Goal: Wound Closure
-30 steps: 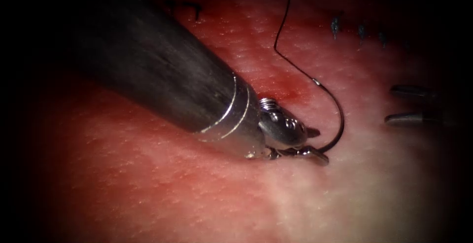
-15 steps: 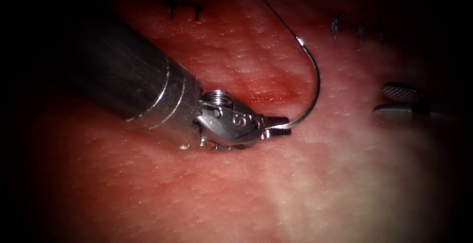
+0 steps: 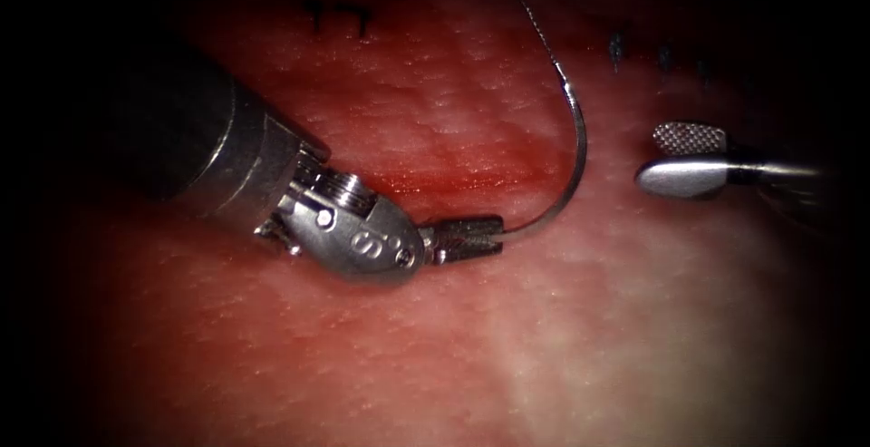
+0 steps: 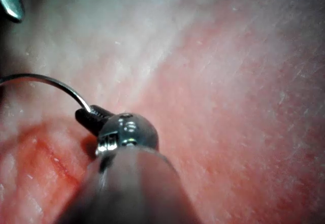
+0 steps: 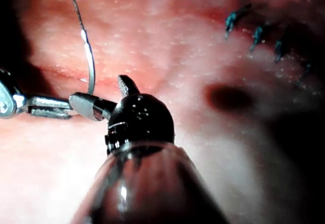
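- We see the left tool [image 3: 464,238] left of centre in the endoscope view, its jaws pinched on the needle [image 3: 575,152] near its pointed end.
- The needle arcs up and right from the jaws, clear of the tissue [image 3: 562,356], with the thread [image 3: 526,3] running to the top edge.
- Since a second ago the left tool has drawn back toward the left, its shaft covering less of the frame, and the needle has lifted with it.
- The right tool [image 3: 675,157] at the right has come further in, its jaws spread and holding nothing.
- Red fluid [image 3: 471,179] lies along the cut above the left jaws.
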{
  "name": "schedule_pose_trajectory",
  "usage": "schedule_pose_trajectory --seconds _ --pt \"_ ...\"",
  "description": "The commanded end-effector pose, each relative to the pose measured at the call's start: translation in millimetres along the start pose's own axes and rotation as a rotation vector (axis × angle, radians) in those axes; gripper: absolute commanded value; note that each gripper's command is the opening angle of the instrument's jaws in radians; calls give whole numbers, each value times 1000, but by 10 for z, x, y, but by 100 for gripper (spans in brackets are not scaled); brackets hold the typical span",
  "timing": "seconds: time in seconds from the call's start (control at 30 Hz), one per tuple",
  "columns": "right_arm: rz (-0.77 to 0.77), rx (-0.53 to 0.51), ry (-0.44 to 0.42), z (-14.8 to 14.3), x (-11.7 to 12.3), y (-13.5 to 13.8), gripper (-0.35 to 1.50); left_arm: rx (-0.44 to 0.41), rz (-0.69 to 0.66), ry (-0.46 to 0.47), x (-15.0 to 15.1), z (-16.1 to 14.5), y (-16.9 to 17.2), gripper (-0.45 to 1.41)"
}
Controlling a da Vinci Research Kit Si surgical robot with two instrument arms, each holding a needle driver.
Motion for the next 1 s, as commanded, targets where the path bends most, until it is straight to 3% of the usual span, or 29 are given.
schedule_pose_trajectory --seconds 0.03,0.17,0.43,0.7,0.83,0.87,0.9,0.97,1.0 --pt "0 7 0 14 -1 -3 113 -3 4 -10 1 5 -9 -45" --pt "-6 -4 7 25 13 -5 111 -8 2 -9 -3 5 -12 -45" --pt "-107 -216 6 43 28 -11 108 -33 -7 18 -14 0 -17 -45" --pt "-142 -241 -19 49 28 -12 101 -35 -10 21 -18 -1 -18 -43" --pt "-195 -252 -17 62 26 -15 89 -36 -12 22 -20 -2 -19 -40" --pt "-225 -255 -19 65 24 -16 83 -36 -13 22 -21 -2 -19 -40" --pt "-374 -262 -32 69 22 -17 4 -36 -14 23 -23 -3 -20 -38" --pt "-475 -285 -43 72 22 -17 -35 -37 -14 23 -25 -5 -20 -38" --pt "-484 -294 -41 73 23 -17 -35 -37 -15 23 -25 -5 -21 -38"
